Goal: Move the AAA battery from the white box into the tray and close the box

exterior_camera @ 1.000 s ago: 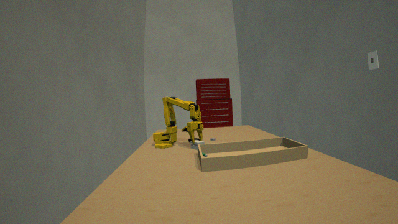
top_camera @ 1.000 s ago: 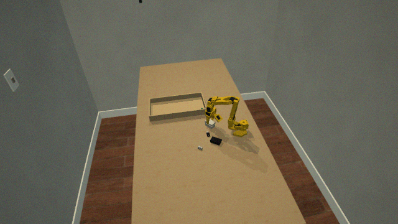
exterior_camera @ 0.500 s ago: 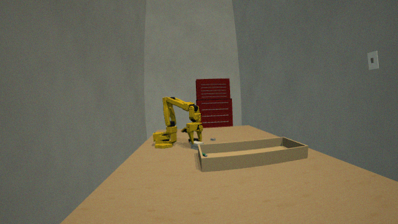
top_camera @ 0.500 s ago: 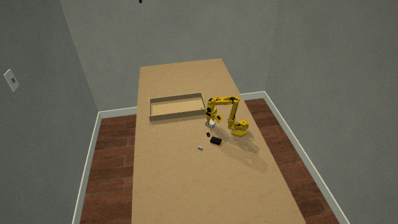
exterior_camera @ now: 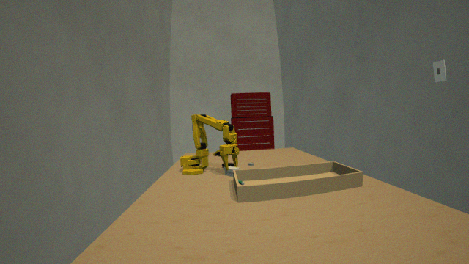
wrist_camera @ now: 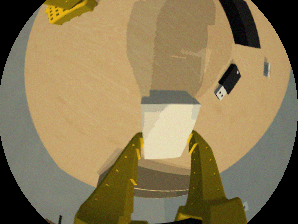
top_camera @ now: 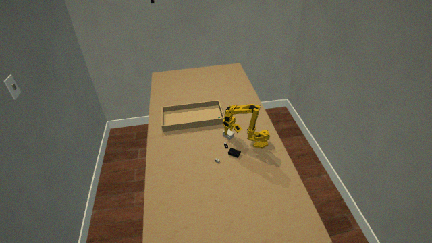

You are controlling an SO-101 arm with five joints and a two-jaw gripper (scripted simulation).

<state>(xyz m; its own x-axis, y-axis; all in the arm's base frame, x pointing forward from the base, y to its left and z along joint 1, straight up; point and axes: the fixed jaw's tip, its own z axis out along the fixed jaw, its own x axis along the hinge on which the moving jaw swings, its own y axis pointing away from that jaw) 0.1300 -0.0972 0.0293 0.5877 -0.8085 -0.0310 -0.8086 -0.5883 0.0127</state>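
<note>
My gripper (top_camera: 229,131) points down just outside the tray's right end, and is shut on the white lid (wrist_camera: 169,129) of the white box (top_camera: 229,135). The lid sits on the box's base on the table; I cannot tell whether it is fully down. In the wrist view the lid fills the gap between my two yellow fingers. The low cardboard tray (top_camera: 192,115) lies left of the arm. A small greenish cylinder, the AAA battery (exterior_camera: 240,182), lies inside the tray's corner nearest the arm and also shows in the top view (top_camera: 219,117).
A black box (top_camera: 234,152) lies on the table in front of the arm's base, also in the wrist view (wrist_camera: 240,19). A small black stick-like item (top_camera: 225,145) and a tiny grey item (top_camera: 217,160) lie near it. A red cabinet (exterior_camera: 253,121) stands behind the table.
</note>
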